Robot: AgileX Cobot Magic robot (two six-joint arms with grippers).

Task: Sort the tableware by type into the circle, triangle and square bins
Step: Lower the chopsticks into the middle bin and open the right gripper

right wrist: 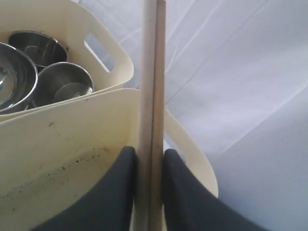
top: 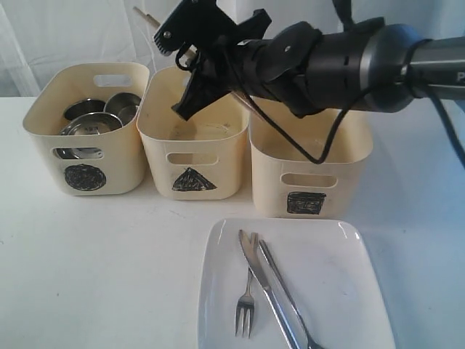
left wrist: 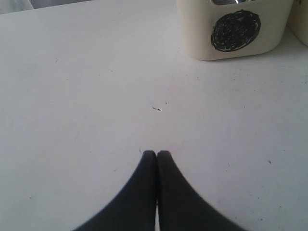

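Jaws of the right gripper (right wrist: pixel 150 156) are clamped on the wooden chopsticks (right wrist: pixel 152 86), pinching the pair side by side so the sticks run straight out past the fingertips as one bundle. They hang over the triangle bin (top: pixel 156 138), whose inside looks bare apart from some grime. That placement suggests this tub is meant for the utensils, and holding the sticks above its mouth would let them drop inside once released. Steel bowls and mugs (top: pixel 91 125) sit nested in the circle bin (top: pixel 43 123), so the round vessels seem already sorted. The square bin (top: pixel 270 182) shows nothing inside from this angle. In front of it the white plate (top: pixel 341 291) lies on the table (top: pixel 94 254), with the fork (top: pixel 247 309), knife (top: pixel 254 265) and spoon (top: pixel 285 291) resting on it, not yet sorted. The left gripper (left wrist: pixel 157 155) has its jaws pressed together on nothing, low over bare table near the circle bin, probably parked out of the way.
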